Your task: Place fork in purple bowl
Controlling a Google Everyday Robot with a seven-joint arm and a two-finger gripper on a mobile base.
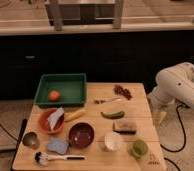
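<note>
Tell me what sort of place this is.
Likely a kitchen-style robot test space: wooden table with fork, purple bowl and green tray, dark counter behind. The hand hangs beside its right edge.

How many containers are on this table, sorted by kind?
Bowls: 2 (purple bowl, orange bowl)
Cups: 3 (white cup, grey metal cup, green cup)
Trays: 1 (green tray)
Total: 6
The gripper hangs beside the table's right edge.

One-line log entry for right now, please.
fork: on table, untouched | purple bowl: front of table, no fork inside | gripper: beside table's right edge | step: grasp not begun
</note>
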